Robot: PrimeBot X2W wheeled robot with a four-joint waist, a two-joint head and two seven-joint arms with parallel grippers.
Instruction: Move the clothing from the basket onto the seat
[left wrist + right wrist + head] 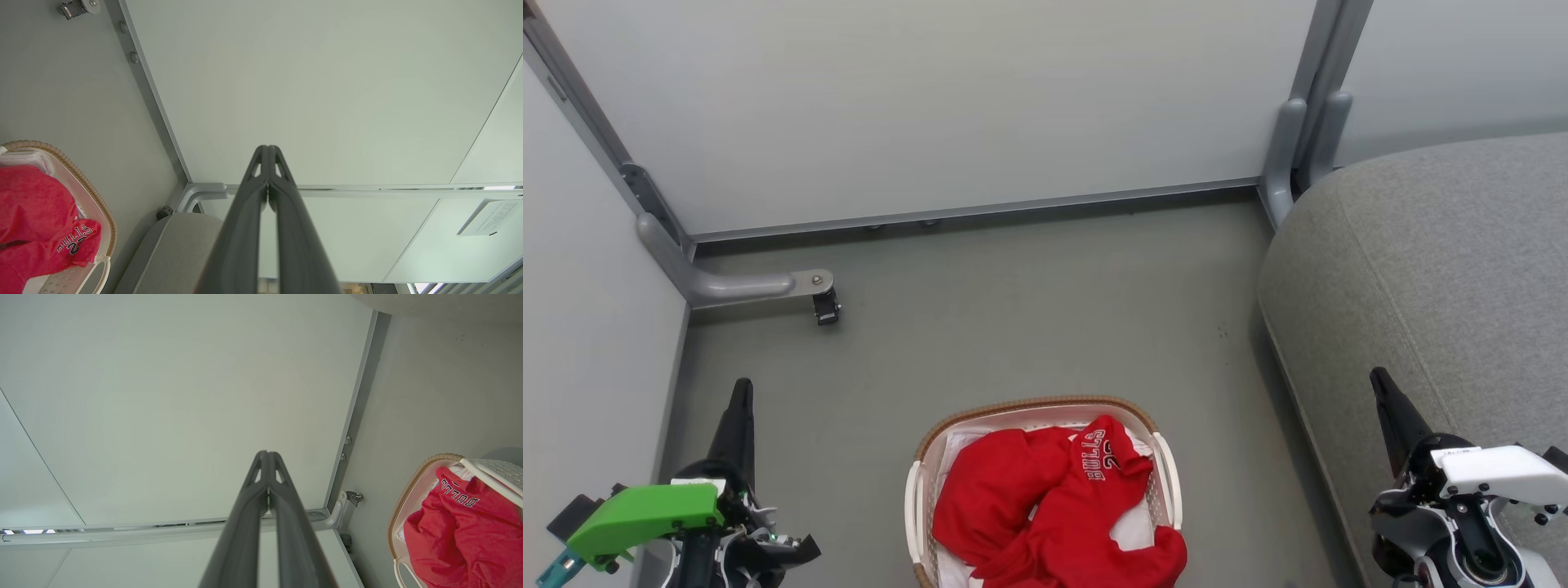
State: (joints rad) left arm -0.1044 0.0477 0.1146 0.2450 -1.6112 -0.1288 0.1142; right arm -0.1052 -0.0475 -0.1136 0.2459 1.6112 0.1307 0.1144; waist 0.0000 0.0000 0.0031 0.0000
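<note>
The clothing lies heaped in the basket, which stands on the floor near the seat. It is soft, light, limp fabric, so it should bunch and drape when lifted and may trail over the rim. A raised fold near the top of the heap, such as the ridge by the printed lettering, looks the best place to pinch. The white sheet underneath could come along if the pinch goes too deep. The left gripper hangs well to the basket's left and the right gripper well to its right, by the seat's edge. Both have their fingers pressed together and hold nothing.
</note>
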